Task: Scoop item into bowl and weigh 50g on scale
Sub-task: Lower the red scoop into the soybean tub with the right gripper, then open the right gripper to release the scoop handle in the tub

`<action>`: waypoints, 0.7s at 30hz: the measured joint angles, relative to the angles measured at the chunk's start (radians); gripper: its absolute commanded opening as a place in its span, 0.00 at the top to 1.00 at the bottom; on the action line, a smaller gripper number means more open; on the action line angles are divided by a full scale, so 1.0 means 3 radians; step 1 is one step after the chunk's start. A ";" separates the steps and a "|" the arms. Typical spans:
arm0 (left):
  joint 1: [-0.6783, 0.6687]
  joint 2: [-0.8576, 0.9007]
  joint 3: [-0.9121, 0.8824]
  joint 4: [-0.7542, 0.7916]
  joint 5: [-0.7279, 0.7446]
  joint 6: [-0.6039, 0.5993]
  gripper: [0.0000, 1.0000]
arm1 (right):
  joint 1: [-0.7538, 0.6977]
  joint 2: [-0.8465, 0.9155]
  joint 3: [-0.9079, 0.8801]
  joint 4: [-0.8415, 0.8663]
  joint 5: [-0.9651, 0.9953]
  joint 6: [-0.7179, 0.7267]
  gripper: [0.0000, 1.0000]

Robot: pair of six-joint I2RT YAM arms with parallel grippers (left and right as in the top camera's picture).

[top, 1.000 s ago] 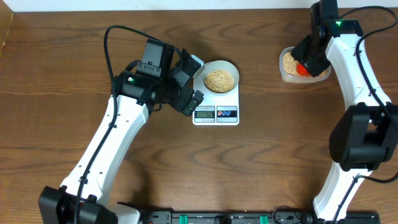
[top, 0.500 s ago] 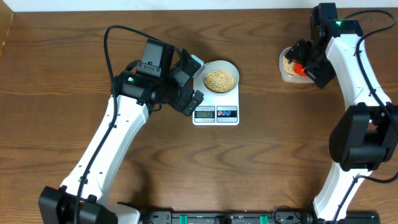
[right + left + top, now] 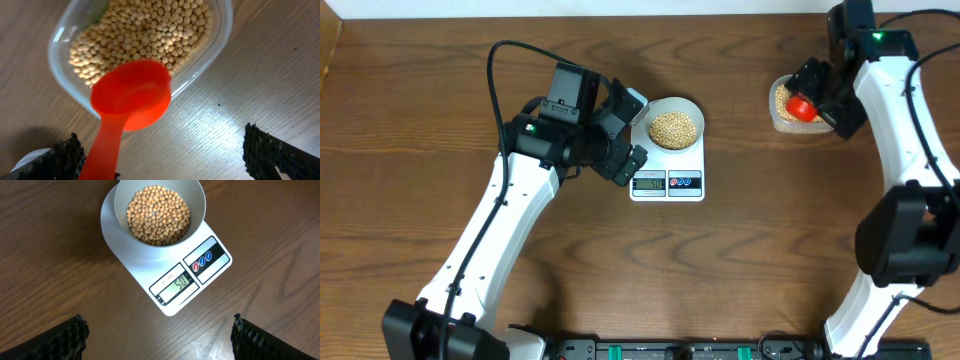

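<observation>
The white bowl (image 3: 693, 107) (image 3: 198, 195) stands on the scale (image 3: 667, 184) (image 3: 206, 260), filled with tan beans (image 3: 675, 128) (image 3: 158, 215); the display shows 50. My left gripper (image 3: 630, 135) (image 3: 159, 330) hovers open just left of the scale, holding nothing. More beans (image 3: 145, 30) fill a clear tub (image 3: 779, 122) (image 3: 220, 40) at the far right. An empty red scoop (image 3: 804, 107) (image 3: 131, 95) rests its cup on the tub's rim. My right gripper (image 3: 827, 97) (image 3: 162, 150) stands wide open over it, and the scoop's handle runs down beside its left finger (image 3: 67, 157).
Bare wooden table surrounds the scale and tub. The left arm's cable loops above its elbow (image 3: 510, 60). The table's far edge lies just behind the tub.
The right gripper's jaws have spread wide and let go of the red scoop, which now lies on the tub's rim. The left arm, bowl and scale have not moved.
</observation>
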 measured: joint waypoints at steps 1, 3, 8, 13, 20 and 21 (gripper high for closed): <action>0.0000 0.0000 0.0000 0.0000 0.0000 0.0000 0.07 | 0.0000 -0.0053 0.0000 -0.0022 0.0001 -0.0010 0.01; 0.0000 0.0000 0.0000 0.0000 0.0000 0.0000 0.07 | 0.0000 -0.0107 0.0000 -0.0046 0.0003 -0.0033 0.01; 0.0000 0.0000 0.0000 0.0000 0.0000 0.0000 0.07 | 0.0000 -0.0160 0.0000 -0.0053 0.0043 -0.0107 0.01; 0.0000 0.0000 0.0000 0.0000 0.0000 0.0000 0.07 | 0.0000 -0.0160 0.0000 -0.0053 0.0086 -0.0127 0.01; 0.0000 0.0000 0.0000 0.0000 0.0000 0.0000 0.07 | 0.0000 -0.0160 -0.0001 -0.0052 0.0103 -0.0134 0.01; 0.0000 0.0000 0.0000 0.0000 0.0000 0.0000 0.07 | 0.0000 -0.0160 -0.0001 -0.0052 0.0103 -0.0137 0.01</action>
